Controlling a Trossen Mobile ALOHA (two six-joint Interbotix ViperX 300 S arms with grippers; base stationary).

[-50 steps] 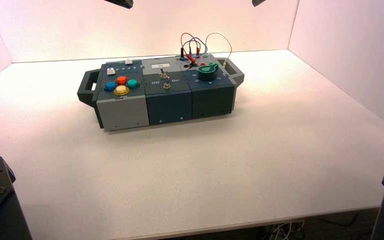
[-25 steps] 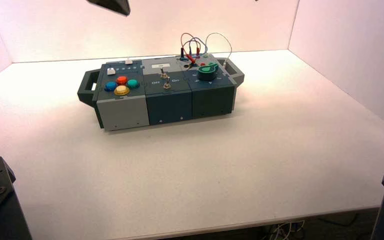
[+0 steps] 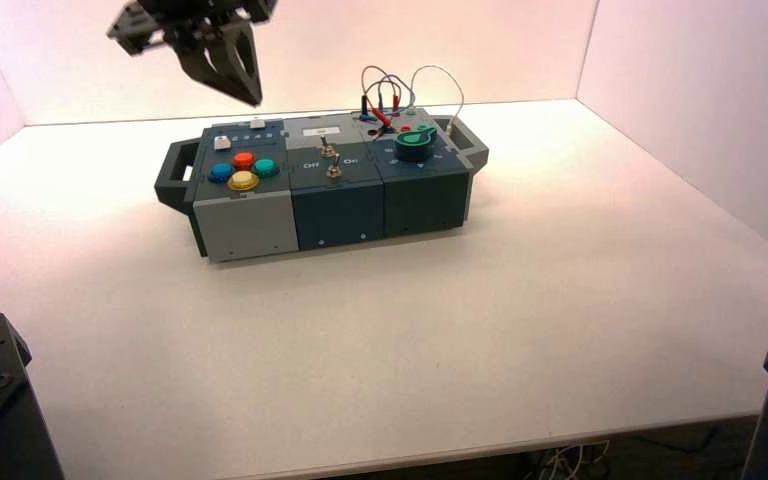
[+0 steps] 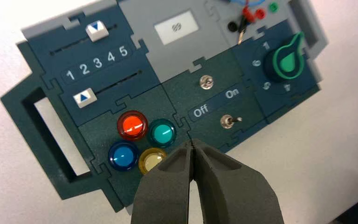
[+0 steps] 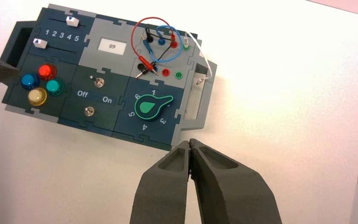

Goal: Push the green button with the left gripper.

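Seen from above: dark blue-and-grey control box [image 3: 320, 190] with side handles, standing on a plain white worktop [image 3: 460, 330]. On the box's left end, a cluster of four round domed buttons: red, blue, yellow, and the round teal-green button [image 3: 266, 167] nearest the box's middle. Beside the cluster, two small metal toggle switches [image 4: 206, 82] lettered "Off" and "On".

Above the box's left end, raised well clear of it: black left gripper [image 3: 232, 68], two tapered dark fingers [image 4: 168, 191] pressed together at the tips, holding nothing. In the left wrist view, green button [image 4: 162, 133] just beyond the closed fingertips and slightly to one side, red one next to it, yellow one a little farther from the tips. Coming move, probably: straight descent with a small shift toward the green dome, away from the yellow.

Right gripper [image 5: 189, 150], fingers likewise closed and empty, apparently high above the box's knob end, idle.
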